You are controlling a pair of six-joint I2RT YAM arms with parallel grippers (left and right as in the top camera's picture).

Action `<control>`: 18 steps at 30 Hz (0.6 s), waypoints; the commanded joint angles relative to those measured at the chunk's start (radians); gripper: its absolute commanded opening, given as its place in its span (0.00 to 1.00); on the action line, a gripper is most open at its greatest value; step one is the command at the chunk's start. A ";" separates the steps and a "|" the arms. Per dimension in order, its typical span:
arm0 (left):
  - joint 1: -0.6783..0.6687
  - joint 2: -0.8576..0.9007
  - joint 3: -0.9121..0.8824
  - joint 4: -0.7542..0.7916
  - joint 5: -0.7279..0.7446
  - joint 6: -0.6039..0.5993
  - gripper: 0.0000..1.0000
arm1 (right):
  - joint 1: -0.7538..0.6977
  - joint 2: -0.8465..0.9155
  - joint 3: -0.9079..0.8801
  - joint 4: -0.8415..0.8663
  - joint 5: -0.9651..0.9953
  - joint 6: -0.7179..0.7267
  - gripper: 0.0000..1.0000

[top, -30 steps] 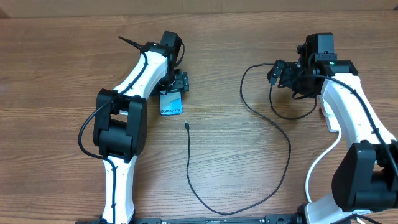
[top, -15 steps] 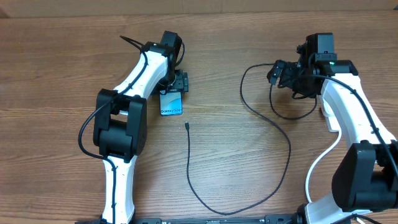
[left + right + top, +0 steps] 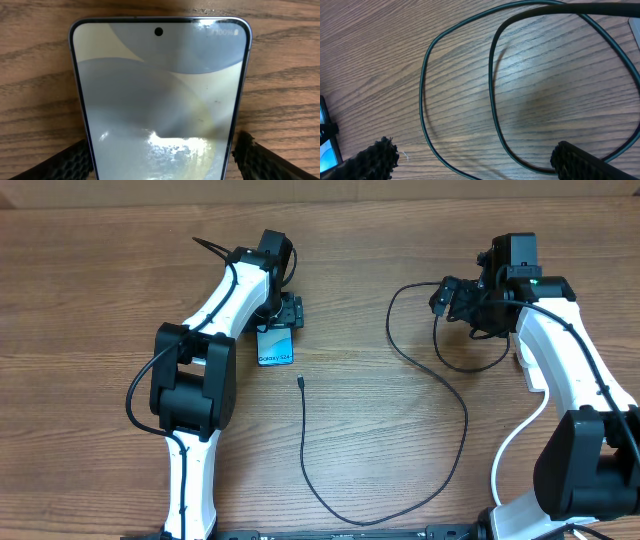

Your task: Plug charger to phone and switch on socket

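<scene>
**Bench** (image 3: pixel 90 250): wood, carrying all items below.

**Phone** (image 3: pixel 276 346): flat on the bench, left of centre and toward the far edge, screen lit and facing up.

**Left tool** (image 3: pixel 280 323): astride the phone's far end. In the wrist view a pad (image 3: pixel 75 161) sits at each long edge of the phone. Whether they clench it or only flank it cannot be told.

**Charger** (image 3: pixel 465 425): black cable. Its plug tip (image 3: pixel 300 382) lies free on the bench, near the phone on the near-edge side but not touching it. The cable runs toward the near edge, curves right, then climbs to a loop in the far right part of the bench.

**Right tool** (image 3: pixel 472 150): released, fingers spread wide over the loop and grasping nothing.

**Socket** (image 3: pixel 521 361): only a white sliver with a red mark shows beside the right arm. The rest is hidden, and the switch cannot be read.

**Change over the last second**: none visible. Arms, phone and cable lie as they did.

**Meaning for the task**: this looks like a pause with the phone being steadied. The plug is not picked up, the phone is uncharged, and the socket is untouched. The likely next need is a grasp of the cable near its tip.
</scene>
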State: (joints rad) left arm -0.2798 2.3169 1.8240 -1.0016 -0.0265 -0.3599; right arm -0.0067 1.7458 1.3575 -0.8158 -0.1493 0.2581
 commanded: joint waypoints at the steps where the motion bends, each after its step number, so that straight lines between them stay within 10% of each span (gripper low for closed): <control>1: -0.007 0.105 -0.055 -0.023 -0.032 0.061 0.87 | -0.004 -0.004 0.003 0.002 0.007 0.004 1.00; 18: 0.001 0.105 -0.056 -0.039 -0.036 0.069 0.90 | -0.004 -0.004 0.003 0.002 0.007 0.004 1.00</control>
State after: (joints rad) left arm -0.2768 2.3173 1.8248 -1.0058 -0.0257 -0.3325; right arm -0.0067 1.7458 1.3575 -0.8162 -0.1493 0.2584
